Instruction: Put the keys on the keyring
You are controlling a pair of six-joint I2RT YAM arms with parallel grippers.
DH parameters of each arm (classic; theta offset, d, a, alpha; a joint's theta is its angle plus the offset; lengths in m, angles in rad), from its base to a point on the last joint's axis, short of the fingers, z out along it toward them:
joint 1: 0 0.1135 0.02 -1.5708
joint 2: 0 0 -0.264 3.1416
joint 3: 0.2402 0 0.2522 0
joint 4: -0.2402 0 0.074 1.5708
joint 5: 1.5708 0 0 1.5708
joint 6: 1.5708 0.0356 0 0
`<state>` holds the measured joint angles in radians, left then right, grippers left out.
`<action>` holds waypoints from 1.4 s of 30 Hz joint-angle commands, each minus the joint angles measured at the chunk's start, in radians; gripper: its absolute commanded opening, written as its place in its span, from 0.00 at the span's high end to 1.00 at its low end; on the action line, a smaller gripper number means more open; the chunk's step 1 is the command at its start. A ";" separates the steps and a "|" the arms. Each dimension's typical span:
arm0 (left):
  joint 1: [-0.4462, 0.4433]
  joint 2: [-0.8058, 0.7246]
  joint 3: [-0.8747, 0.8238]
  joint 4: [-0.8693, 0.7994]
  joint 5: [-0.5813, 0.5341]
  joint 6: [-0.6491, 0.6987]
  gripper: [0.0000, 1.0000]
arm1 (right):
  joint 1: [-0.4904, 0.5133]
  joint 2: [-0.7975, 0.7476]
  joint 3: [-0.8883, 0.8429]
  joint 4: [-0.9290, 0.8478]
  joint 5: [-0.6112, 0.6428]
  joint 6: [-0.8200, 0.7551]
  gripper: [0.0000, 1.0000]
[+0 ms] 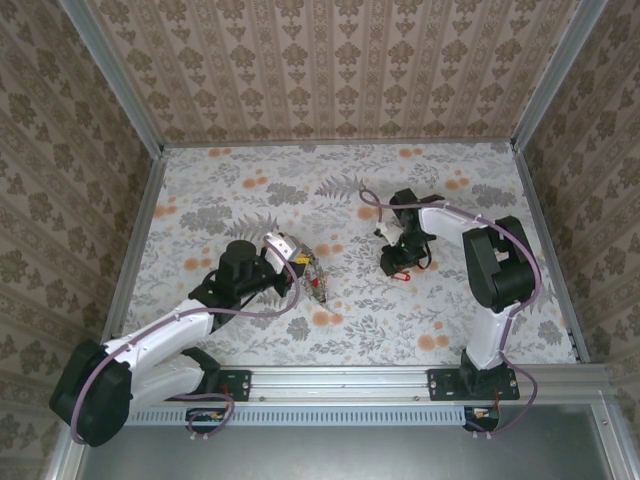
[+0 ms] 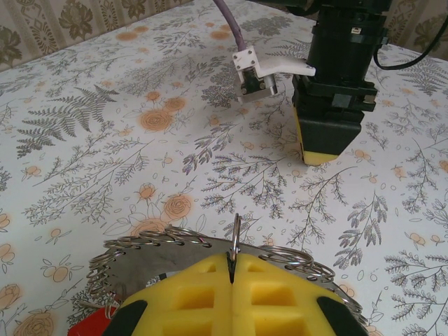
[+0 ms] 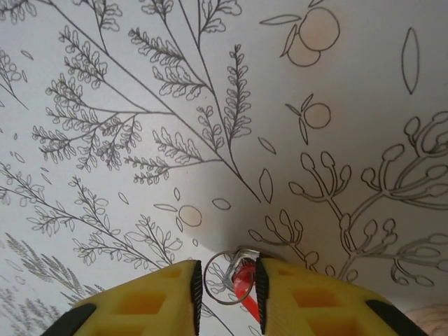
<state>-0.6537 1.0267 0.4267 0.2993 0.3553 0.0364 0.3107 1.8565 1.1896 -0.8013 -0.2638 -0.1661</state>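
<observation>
My left gripper point(image 2: 232, 269) is shut on the thin grey keyring point(image 2: 236, 234), which stands edge-on between the yellow pads. Several small rings point(image 2: 154, 245) fan out to both sides of it, and a red tag point(image 2: 91, 325) shows at the lower left. From above, this bunch point(image 1: 316, 283) hangs at the left gripper point(image 1: 308, 272) near the table's middle. My right gripper point(image 3: 225, 287) is down on the table, its pads still open around a red-headed key point(image 3: 241, 283) and that key's small ring point(image 3: 221, 280). In the top view the key point(image 1: 401, 276) pokes out below the right gripper point(image 1: 392, 266).
The floral tablecloth point(image 1: 440, 200) covers the table, with patterned walls on three sides. The right arm's gripper point(image 2: 318, 155) points down at the cloth a short way to the right of the left one. A white cable clip point(image 2: 253, 73) sits on its purple cable.
</observation>
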 commanded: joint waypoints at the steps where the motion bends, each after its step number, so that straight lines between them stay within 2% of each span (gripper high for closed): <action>1: -0.001 -0.001 0.027 0.009 0.010 -0.018 1.00 | 0.017 -0.082 -0.038 0.033 0.052 -0.053 0.68; 6: -0.001 -0.006 0.033 -0.006 0.012 -0.003 1.00 | 0.044 -0.207 -0.121 0.153 0.089 -0.224 0.66; 10: -0.002 -0.013 0.034 -0.011 0.011 0.008 1.00 | 0.057 -0.307 -0.211 0.187 0.061 -0.592 0.63; 14: -0.001 -0.022 0.024 -0.005 0.011 0.010 1.00 | 0.051 -0.334 -0.245 0.135 0.064 -0.913 0.65; 18: -0.001 -0.032 0.023 -0.006 0.017 0.020 1.00 | 0.044 -0.329 -0.287 0.184 0.090 -1.079 0.68; 24: 0.004 -0.059 0.021 -0.028 0.025 0.038 1.00 | 0.044 -0.317 -0.333 0.313 0.064 -1.173 0.71; 30: 0.007 -0.083 0.004 -0.024 0.015 0.034 1.00 | 0.038 -0.277 -0.346 0.370 0.097 -1.164 0.74; 42: 0.006 -0.065 0.018 -0.023 0.019 0.033 1.00 | 0.026 -0.267 -0.364 0.373 0.086 -1.142 0.70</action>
<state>-0.6529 0.9661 0.4274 0.2523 0.3557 0.0532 0.3450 1.5879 0.8413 -0.4244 -0.1707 -1.2991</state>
